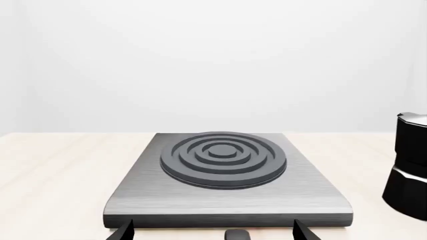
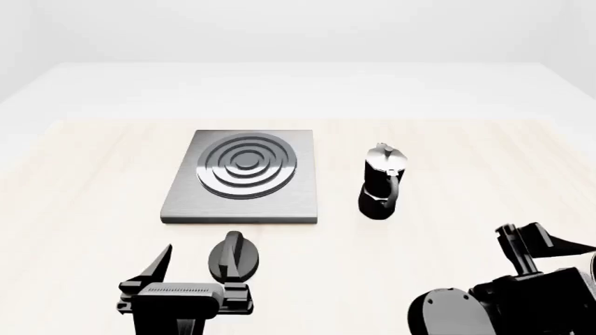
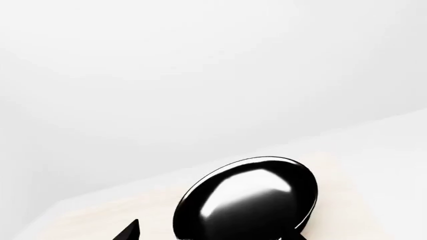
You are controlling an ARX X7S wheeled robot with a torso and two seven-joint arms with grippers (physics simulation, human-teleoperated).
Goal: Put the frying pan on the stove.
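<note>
The stove [image 2: 247, 174] is a flat grey slab with a dark ringed burner [image 1: 223, 157], lying on the pale wooden table. My left gripper [image 1: 213, 232] hovers just short of its near edge, open, with nothing between the fingers. That gripper [image 2: 200, 269] shows low on the left in the head view. The glossy black frying pan [image 3: 247, 200] lies right in front of my right gripper [image 3: 215, 232], whose two fingertips stand wide apart beside its bowl. In the head view the pan [image 2: 451, 314] sits at the bottom right by my right arm [image 2: 531, 286]. Its handle is hidden.
A black-and-silver moka pot [image 2: 382, 181] stands upright to the right of the stove and shows at the edge of the left wrist view [image 1: 408, 165]. A small black knob [image 2: 233, 255] lies on the table between the stove and my left gripper.
</note>
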